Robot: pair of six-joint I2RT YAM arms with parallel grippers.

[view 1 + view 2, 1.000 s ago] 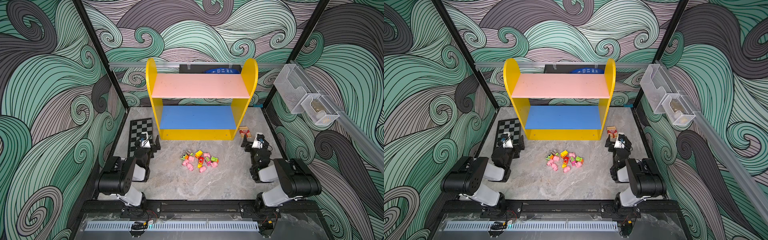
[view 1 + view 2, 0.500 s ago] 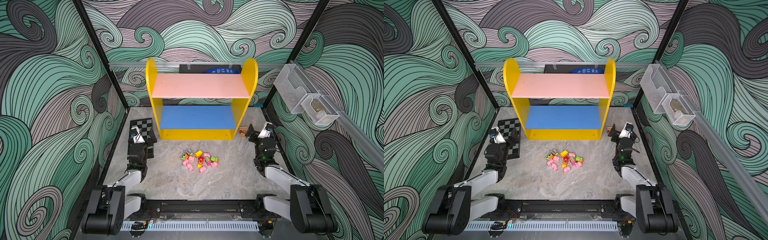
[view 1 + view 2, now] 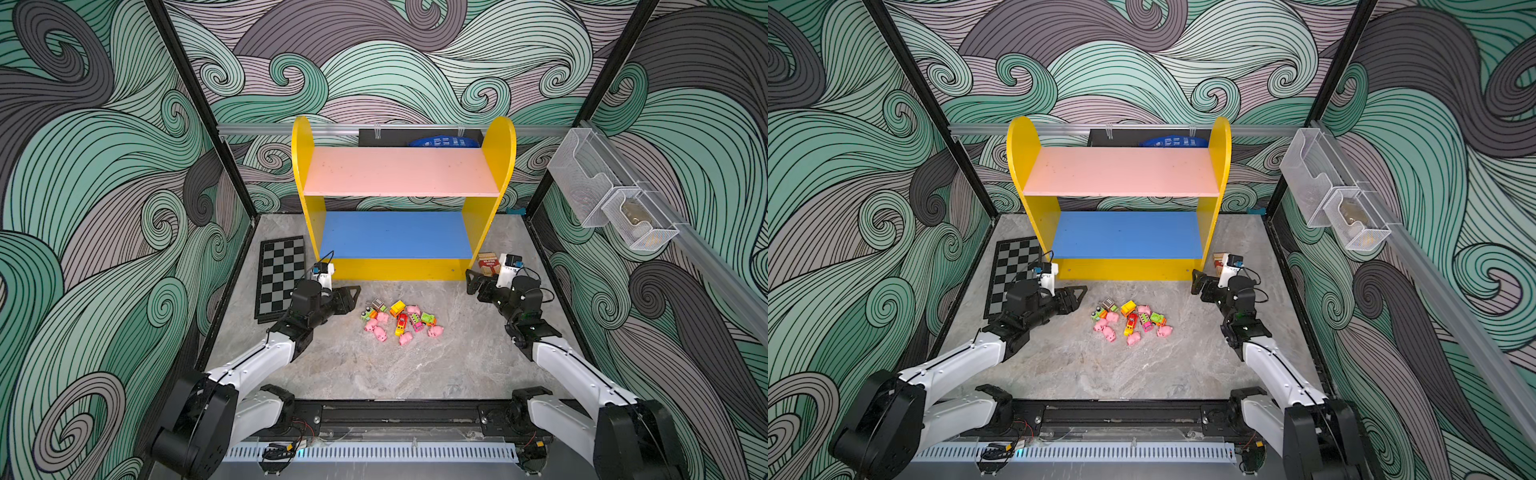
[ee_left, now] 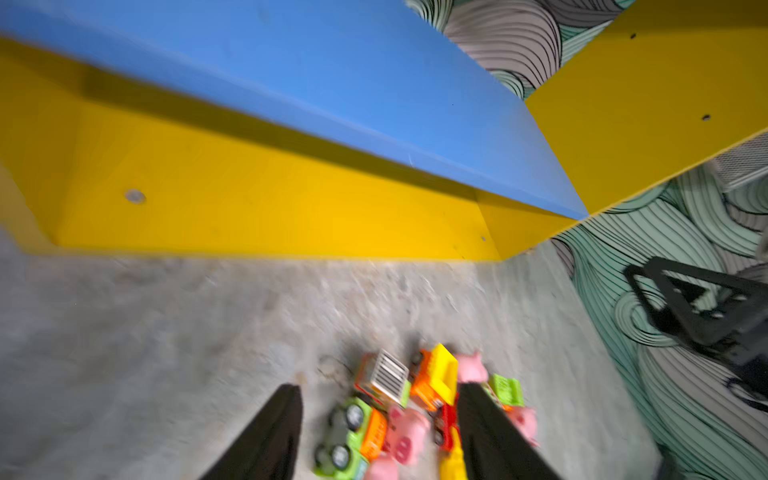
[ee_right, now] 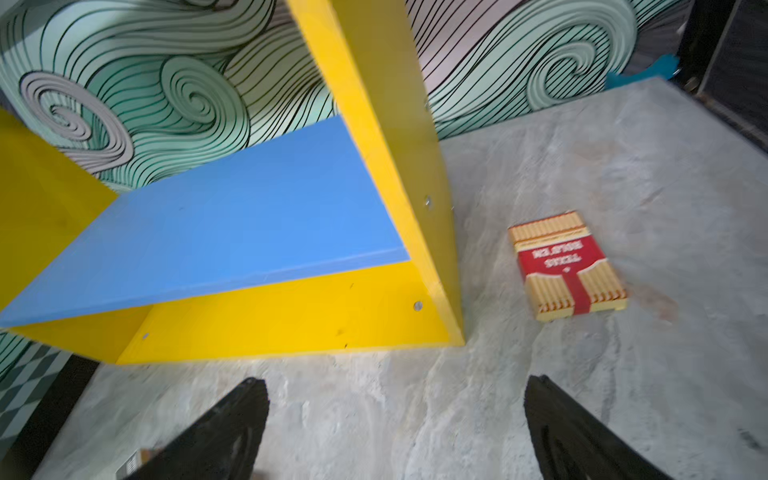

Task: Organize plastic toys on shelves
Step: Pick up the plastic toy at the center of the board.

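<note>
Both arms stretch forward, low over the table (image 3: 374, 374). The left gripper (image 3: 352, 295) points toward 3 o'clock, with its fingers (image 4: 286, 411) apart and nothing between them. It sits just at the 9 o'clock side of the toy heap. The right gripper (image 3: 473, 282) points toward 9 o'clock, spread wide and empty, at about 2 o'clock of the heap and near the card box (image 3: 487, 262). I count six pink pigs (image 3: 379, 333) and six little vehicles (image 3: 397, 307), all bunched on the table at 6 o'clock of the shelves (image 3: 399, 172), which are one unit with two boards.
</note>
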